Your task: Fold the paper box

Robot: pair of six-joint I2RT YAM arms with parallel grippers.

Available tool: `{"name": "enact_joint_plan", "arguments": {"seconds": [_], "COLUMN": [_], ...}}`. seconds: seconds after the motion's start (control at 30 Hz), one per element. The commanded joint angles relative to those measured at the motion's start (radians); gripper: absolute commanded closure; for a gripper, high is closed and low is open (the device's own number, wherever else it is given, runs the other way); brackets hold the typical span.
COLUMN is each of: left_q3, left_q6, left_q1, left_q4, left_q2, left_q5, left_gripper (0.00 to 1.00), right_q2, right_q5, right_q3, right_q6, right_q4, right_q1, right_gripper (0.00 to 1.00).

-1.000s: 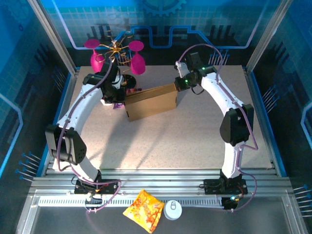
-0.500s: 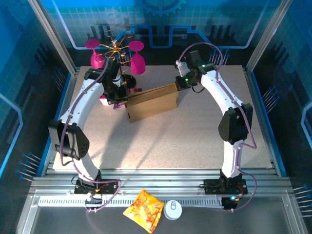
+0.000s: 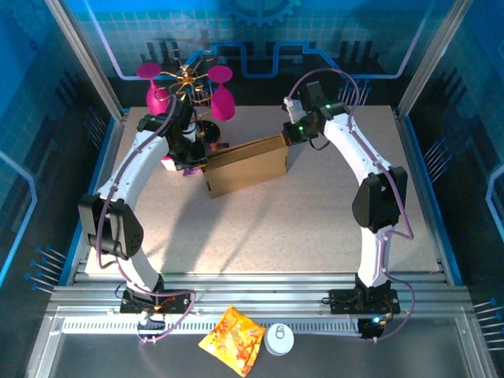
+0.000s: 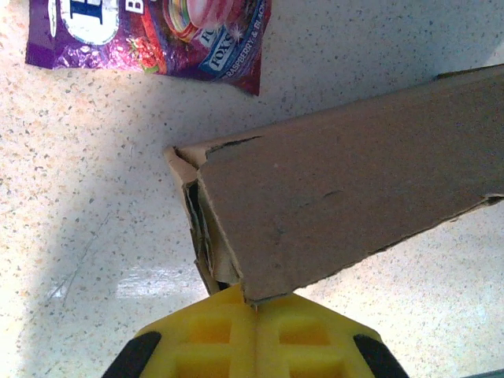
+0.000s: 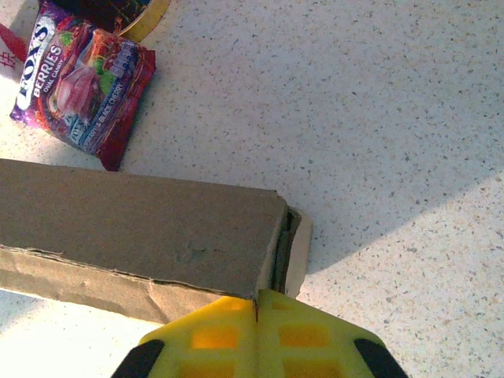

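The paper box (image 3: 244, 165) is a brown cardboard mailer lying at the back middle of the table, with its lid down. My left gripper (image 3: 195, 157) is shut, and its yellow fingertips (image 4: 256, 303) press against the lid's corner at the left end of the paper box (image 4: 346, 181). There the side flaps gape a little. My right gripper (image 3: 288, 140) is also shut. Its tips (image 5: 257, 301) touch the lid's corner at the right end of the paper box (image 5: 142, 220), beside a narrow gap at the end wall.
A purple snack packet (image 4: 150, 31) (image 5: 79, 79) lies on the table just behind the box's left end. A stand with pink glasses (image 3: 189, 87) rises at the back left. An orange snack bag (image 3: 232, 339) and a white round lid (image 3: 279, 339) sit on the near rail.
My left arm has shifted slightly to the right at the box's left end. The box and the right arm have hardly moved. Both grippers stay shut.
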Motion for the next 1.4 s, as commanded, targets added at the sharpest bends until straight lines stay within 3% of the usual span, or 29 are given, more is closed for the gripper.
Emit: {"name": "enact_joint_plan", "arguments": {"seconds": [0.0,0.27,0.67,1.37], "left_q3": [-0.062,-0.110,-0.031,0.081], "left_q6": [0.037,0.019,0.005,0.098], "left_q1": [-0.004,0.001,0.088,0.130], "left_q4": [0.070,0.088,-0.016,-0.149], "left_q2": [-0.020,-0.070,-0.025,0.043], "left_q5": [0.011,0.004,0.158,0.113], "left_gripper": [1.00,1.00,1.00,1.00], "right_q2": [-0.025,-0.108,-0.025,0.063], "right_q5": [-0.034,-0.018,-0.042,-0.036], "right_q3": [-0.080,-0.224,-0.058,0.107], "right_q6": [-0.018,-0.022,-0.002,0.010], "right_q4": [0.049,0.174,0.027,-0.127], "right_q1": [0.005,-0.001,-0.016,-0.011], "right_gripper": [1.00,1.00,1.00,1.00]}}
